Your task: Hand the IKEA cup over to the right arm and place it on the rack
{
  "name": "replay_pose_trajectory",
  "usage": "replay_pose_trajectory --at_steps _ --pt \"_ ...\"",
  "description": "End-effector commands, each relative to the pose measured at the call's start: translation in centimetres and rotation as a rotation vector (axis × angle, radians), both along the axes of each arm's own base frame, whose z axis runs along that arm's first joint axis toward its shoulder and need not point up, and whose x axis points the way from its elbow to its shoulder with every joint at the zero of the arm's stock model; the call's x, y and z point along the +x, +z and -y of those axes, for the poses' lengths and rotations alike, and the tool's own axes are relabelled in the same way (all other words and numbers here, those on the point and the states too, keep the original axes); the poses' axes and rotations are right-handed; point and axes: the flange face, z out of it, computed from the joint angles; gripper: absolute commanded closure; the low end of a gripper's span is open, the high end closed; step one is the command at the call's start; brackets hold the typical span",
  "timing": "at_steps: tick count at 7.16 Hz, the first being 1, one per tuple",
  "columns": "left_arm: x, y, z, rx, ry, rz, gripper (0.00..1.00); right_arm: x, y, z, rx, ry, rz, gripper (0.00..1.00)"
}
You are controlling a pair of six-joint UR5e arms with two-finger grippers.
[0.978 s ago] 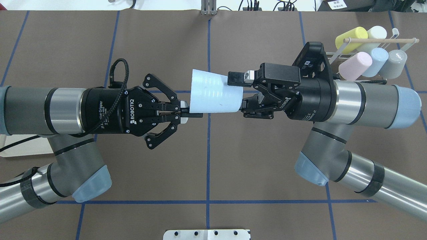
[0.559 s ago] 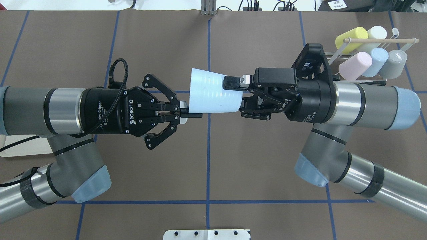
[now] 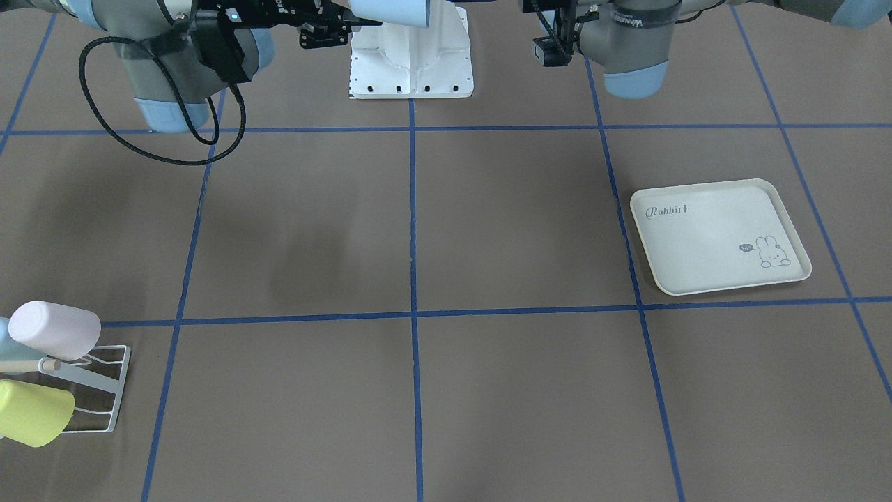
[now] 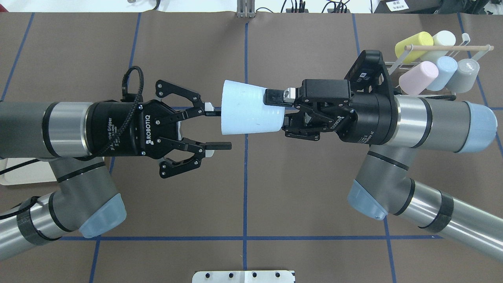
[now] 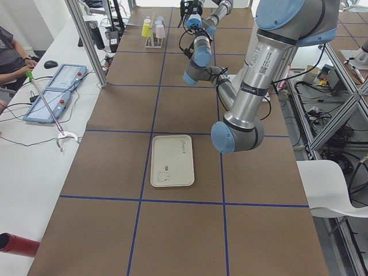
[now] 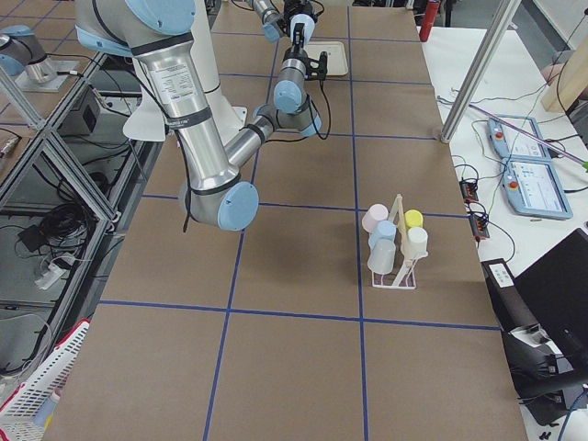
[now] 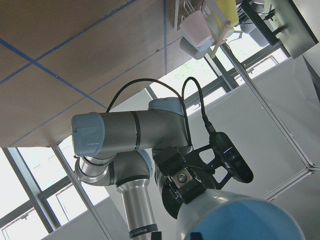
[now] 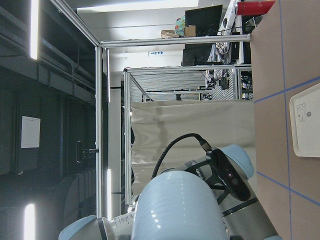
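Observation:
The pale-blue IKEA cup (image 4: 247,114) lies on its side in the air above the table's middle, its wide mouth towards the left arm. My right gripper (image 4: 275,113) is shut on the cup's narrow base end; one finger (image 4: 275,97) lies on its upper side, the other is hidden below. My left gripper (image 4: 221,130) is open, its fingertips still astride the cup's rim. The cup (image 7: 240,220) fills the bottom of the left wrist view, and the cup (image 8: 180,205) also shows in the right wrist view. The white wire rack (image 4: 458,49) stands at the far right.
The rack (image 3: 104,390) holds several cups in yellow, pink, white, blue and grey. A cream rabbit tray (image 3: 718,237) lies on the left arm's side. The white robot base (image 3: 411,63) stands between the arms. A person sits at the side bench (image 5: 14,57).
My left gripper has opened, let go of the cup's rim and drawn back a little to the left. The right gripper stays shut on the cup.

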Motion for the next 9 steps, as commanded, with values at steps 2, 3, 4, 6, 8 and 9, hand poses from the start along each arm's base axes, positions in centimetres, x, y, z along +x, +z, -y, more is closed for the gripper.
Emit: replay_pose_trajectory --at_steps 2,3,4,6,8,9 --pt "-4.4 4.1 3.8 0.047 -0.190 0.093 0.00 2.8 2.0 3.2 -0.053 0.099 -0.046 0.71" --pt "-4.4 6.0 4.3 0.149 -0.259 0.174 0.00 4.7 3.3 6.7 -0.087 0.193 -0.149 0.71" --pt "-4.5 7.5 5.1 0.212 -0.313 0.281 0.00 6.2 3.7 9.2 -0.093 0.253 -0.277 0.71" --pt "-6.2 11.6 10.0 0.380 -0.366 0.576 0.00 10.8 4.9 14.7 -0.072 0.356 -0.577 0.71" --pt "-13.0 18.2 14.5 0.567 -0.424 0.866 0.00 16.1 7.6 19.4 -0.108 0.380 -0.844 0.71" --pt "-15.2 22.3 15.1 0.685 -0.432 0.995 0.00 18.5 9.1 21.5 -0.089 0.399 -0.982 0.71"
